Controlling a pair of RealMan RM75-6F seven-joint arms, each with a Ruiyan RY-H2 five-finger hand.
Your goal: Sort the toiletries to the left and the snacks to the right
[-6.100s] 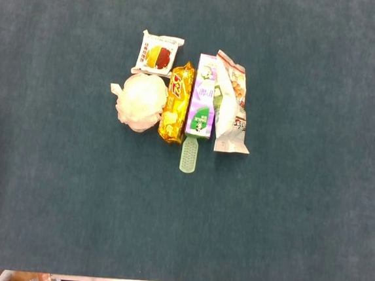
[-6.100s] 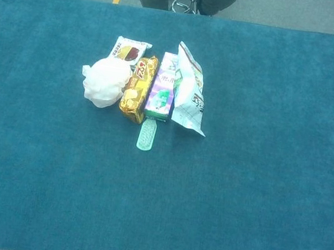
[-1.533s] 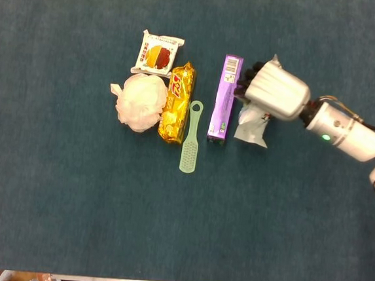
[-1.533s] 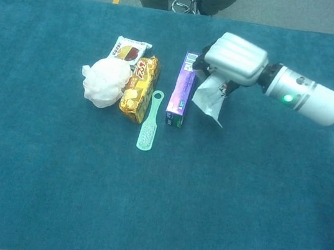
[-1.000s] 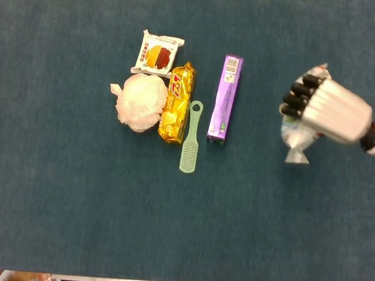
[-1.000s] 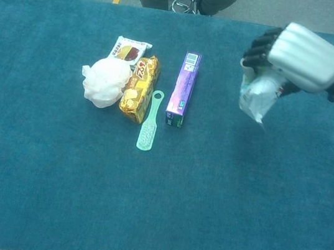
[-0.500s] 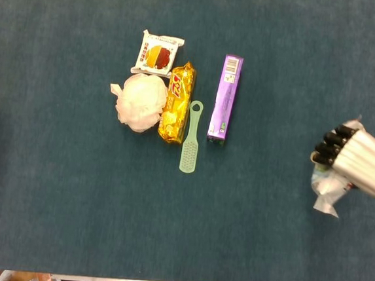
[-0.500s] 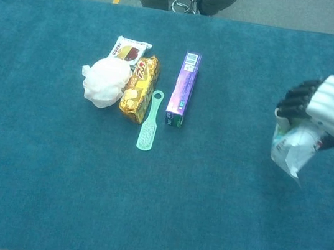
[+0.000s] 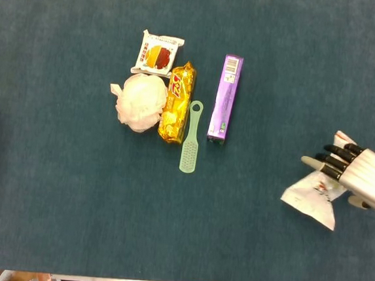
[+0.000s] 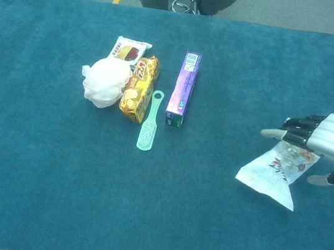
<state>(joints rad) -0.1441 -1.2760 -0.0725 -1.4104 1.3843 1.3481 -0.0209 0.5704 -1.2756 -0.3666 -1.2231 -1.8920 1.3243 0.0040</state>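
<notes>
Floor tape and a seated figure beyond the blue-carpeted table (image 10: 140, 221) are seen only in chest view; right hand (image 9: 362, 177), fingers spread and released, is poised over the crinkled white snack bag (image 9: 310, 199) at far right.

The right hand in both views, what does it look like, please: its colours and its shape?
The right hand has a silver-white ribbed back, moulded in parallel ridges, and black fingers; one finger and the thumb end in pale, light grey tips. No cables or markings show on it. The arm behind it is out of the picture. Of the left hand, only dark bits show at the head view's edge.
</notes>
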